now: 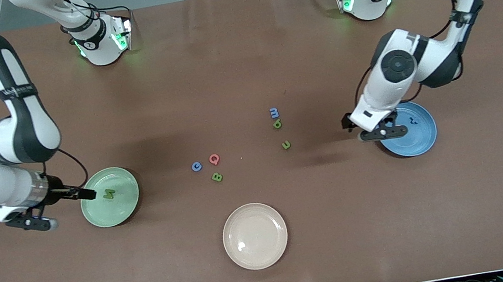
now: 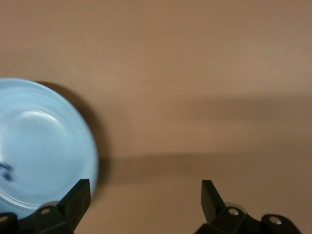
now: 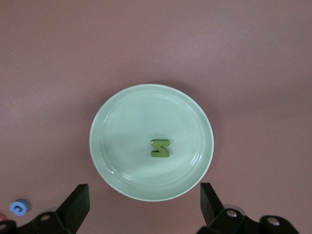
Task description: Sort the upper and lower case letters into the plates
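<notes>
The left gripper (image 2: 144, 197) hangs with jaws open over the rim of the blue plate (image 1: 414, 133) — a small dark letter (image 1: 412, 120) lies in it. The right gripper (image 3: 144, 200) — jaws wide apart, empty — is over the edge of the green plate (image 3: 122, 122), which holds a green letter (image 3: 160, 148).

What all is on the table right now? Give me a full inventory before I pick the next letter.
green plate: 1, mint, right arm's end; holds green letter
blue plate: 1, sky blue, left arm's end; holds small dark letter
beige plate: 1, cream, nearest the front camera
loose letters, one group: blue C, red G, green B
loose letters, other group: blue m, green, green
right gripper: open, above green plate's edge
left gripper: open, beside blue plate
</notes>
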